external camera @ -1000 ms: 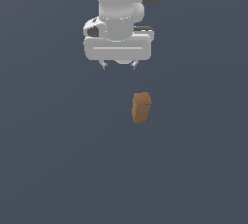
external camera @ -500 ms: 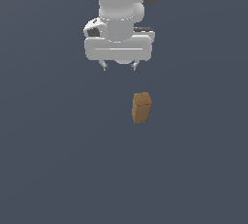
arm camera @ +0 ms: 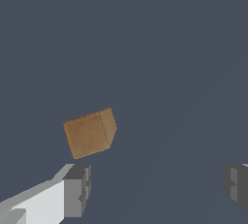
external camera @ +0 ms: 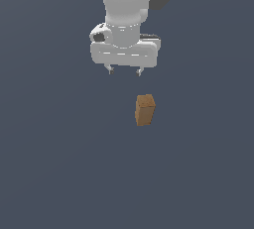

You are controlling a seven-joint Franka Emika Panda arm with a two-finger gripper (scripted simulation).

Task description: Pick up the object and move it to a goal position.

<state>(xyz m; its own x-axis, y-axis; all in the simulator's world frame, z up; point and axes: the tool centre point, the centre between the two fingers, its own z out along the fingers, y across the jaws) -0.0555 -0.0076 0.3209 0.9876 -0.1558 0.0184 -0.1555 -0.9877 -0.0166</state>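
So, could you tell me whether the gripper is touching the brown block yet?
Apart. In the exterior view the gripper hangs open with bare floor between its fingertips and the brown block; the wrist view shows that gap too.

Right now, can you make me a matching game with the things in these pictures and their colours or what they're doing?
Things:
1. block
2. gripper
3. floor

Descriptions:
A. white, open, holding nothing
B. dark grey-blue, plain
C. brown, standing upright, touched by nothing

Pairs: 1-C, 2-A, 3-B
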